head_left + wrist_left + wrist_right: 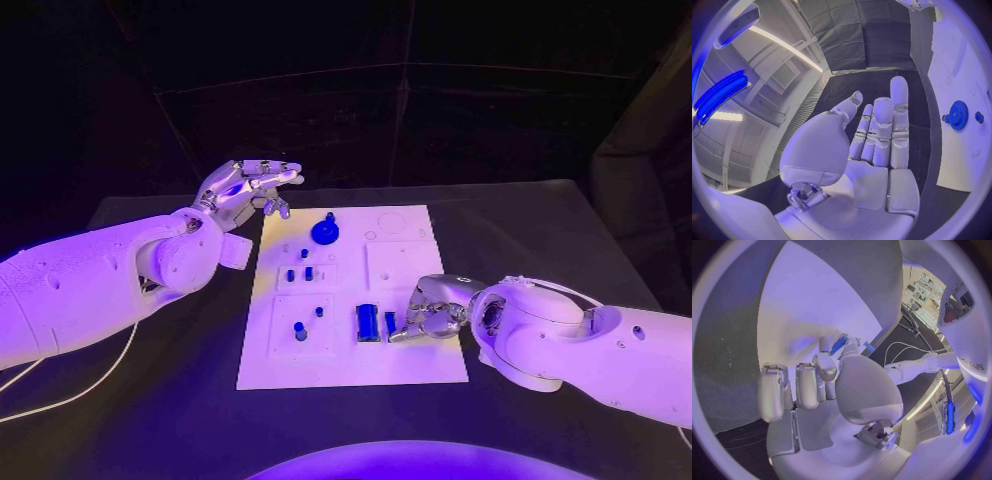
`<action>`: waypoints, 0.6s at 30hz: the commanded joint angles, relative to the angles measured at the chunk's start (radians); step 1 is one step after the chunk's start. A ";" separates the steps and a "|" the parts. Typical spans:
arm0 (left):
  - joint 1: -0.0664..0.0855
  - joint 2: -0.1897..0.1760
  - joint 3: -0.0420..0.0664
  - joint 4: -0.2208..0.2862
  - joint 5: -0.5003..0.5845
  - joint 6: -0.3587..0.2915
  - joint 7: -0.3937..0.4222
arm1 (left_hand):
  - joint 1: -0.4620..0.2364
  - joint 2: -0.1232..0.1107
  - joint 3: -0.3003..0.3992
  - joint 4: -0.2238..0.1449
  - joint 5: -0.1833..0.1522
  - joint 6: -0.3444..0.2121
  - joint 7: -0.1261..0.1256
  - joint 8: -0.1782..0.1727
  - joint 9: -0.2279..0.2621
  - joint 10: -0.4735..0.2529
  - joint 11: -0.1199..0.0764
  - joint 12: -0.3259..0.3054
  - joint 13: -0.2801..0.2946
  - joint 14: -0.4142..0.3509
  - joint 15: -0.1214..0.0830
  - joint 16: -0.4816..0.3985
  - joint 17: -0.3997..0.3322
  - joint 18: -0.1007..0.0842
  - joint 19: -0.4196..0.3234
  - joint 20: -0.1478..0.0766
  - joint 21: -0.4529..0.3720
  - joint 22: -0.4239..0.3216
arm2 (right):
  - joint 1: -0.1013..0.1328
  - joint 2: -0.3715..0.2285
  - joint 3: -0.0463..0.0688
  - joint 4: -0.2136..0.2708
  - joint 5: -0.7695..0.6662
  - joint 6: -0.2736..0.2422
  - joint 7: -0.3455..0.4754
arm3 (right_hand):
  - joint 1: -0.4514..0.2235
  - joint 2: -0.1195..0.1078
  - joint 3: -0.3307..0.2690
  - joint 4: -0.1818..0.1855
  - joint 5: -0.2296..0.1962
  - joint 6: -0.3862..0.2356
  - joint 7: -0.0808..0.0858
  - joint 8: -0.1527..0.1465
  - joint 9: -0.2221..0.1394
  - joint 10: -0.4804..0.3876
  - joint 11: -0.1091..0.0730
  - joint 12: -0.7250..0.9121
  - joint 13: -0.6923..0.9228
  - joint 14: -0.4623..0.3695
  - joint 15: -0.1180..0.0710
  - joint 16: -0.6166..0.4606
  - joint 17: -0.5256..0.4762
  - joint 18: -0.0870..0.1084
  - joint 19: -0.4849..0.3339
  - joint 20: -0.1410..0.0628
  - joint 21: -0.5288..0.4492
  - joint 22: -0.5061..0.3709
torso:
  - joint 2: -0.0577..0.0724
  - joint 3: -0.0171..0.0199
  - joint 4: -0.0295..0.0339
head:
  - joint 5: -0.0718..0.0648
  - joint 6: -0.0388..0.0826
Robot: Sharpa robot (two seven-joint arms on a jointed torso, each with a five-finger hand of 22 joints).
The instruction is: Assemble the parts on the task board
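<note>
Left hand (248,186): released, fingers spread, beside the task board (418,365) far-left corner.
Right hand (428,315): beside a blue part (838,344) near the board's right edge.

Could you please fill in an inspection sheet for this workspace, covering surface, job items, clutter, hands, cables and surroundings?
Surface: black table, with the white task board lying in its middle.
Job's things: blue gear stands near the board's far end; small blue parts sit mid-board; a larger blue part lies near the right hand.
Clutter: nothing seen.
Hands: left hand raised beside the board's far left corner, fingers apart, holding nothing; right hand low over the board's right side, with a small blue piece beside its fingertips.
Cables: a white cable trails under the left arm.
Surroundings: dark curtain behind the table.
</note>
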 commanded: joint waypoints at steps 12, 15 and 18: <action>0.001 -0.001 0.000 0.001 0.000 0.011 0.000 | -0.002 0.009 -0.007 0.001 -0.001 -0.005 0.001 0.001 0.001 -0.007 -0.002 0.005 0.001 -0.007 0.000 0.004 -0.001 0.005 0.006 0.004 -0.004 -0.001 | 0.001 0.007 0.000 -0.011 0.003 -0.028 -0.012 | 0.029 -0.012 -0.014 -0.020 0.045 -0.020 0.002 0.004 0.006 -0.003 0.005 -0.008 -0.001 0.052 -0.005 -0.009 -0.006 -0.009 0.052 -0.004 -0.008 0.198 | -0.002 -0.0002 -0.0024 | 0.006 -0.003; 0.001 -0.001 0.000 0.001 0.000 0.010 0.000 | -0.002 0.009 -0.007 0.001 -0.001 -0.005 0.001 0.001 0.001 -0.007 -0.002 0.005 0.001 -0.007 0.000 0.004 -0.001 0.005 0.006 0.004 -0.004 -0.001 | 0.002 -0.014 0.000 0.002 0.060 -0.073 0.031 | 0.029 -0.028 -0.029 -0.019 0.059 -0.056 0.015 -0.015 0.000 -0.028 0.015 -0.061 -0.033 0.041 0.002 -0.044 -0.051 0.002 0.022 0.001 -0.042 0.164 | -0.003 -0.0005 -0.0017 | 0.005 -0.003; 0.001 -0.001 0.000 0.000 0.000 0.009 0.001 | -0.002 0.009 -0.007 0.001 -0.001 -0.005 0.001 0.001 0.001 -0.007 -0.002 0.005 0.001 -0.007 0.000 0.004 -0.001 0.005 0.006 0.004 -0.004 -0.001 | 0.004 -0.038 0.001 0.010 0.152 -0.130 0.096 | 0.035 -0.048 -0.042 -0.011 0.095 -0.104 0.034 -0.037 -0.005 -0.106 0.033 -0.236 -0.145 0.014 0.017 -0.128 -0.148 0.024 -0.038 0.014 -0.113 0.095 | -0.005 -0.0007 -0.0010 | 0.004 0.003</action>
